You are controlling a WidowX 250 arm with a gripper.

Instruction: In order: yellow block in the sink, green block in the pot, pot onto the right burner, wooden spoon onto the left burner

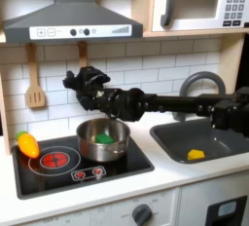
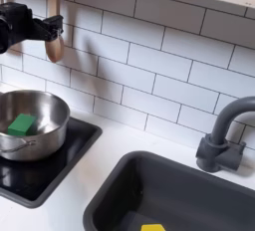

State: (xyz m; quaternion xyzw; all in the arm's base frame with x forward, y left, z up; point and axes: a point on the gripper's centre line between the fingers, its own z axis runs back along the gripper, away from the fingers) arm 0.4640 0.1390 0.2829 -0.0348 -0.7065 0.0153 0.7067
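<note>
Hand (image 1: 78,80): reaching toward the white tiled wall (image 1: 146,69); spread, not pinching.
Light-brown wooden spoon (image 2: 55,44): hanging just beside the hand; probably light, stiff, smooth, best gripped mid-handle.
Shiny round steel pot (image 1: 103,140): sitting below the hand, holding the small green cube (image 1: 102,136).

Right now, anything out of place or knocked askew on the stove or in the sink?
Nothing stands out. The green block sits in the pot on the right burner, the yellow block lies in the sink, and the toy vegetable rests beside the left burner. No spills or damage visible.
</note>
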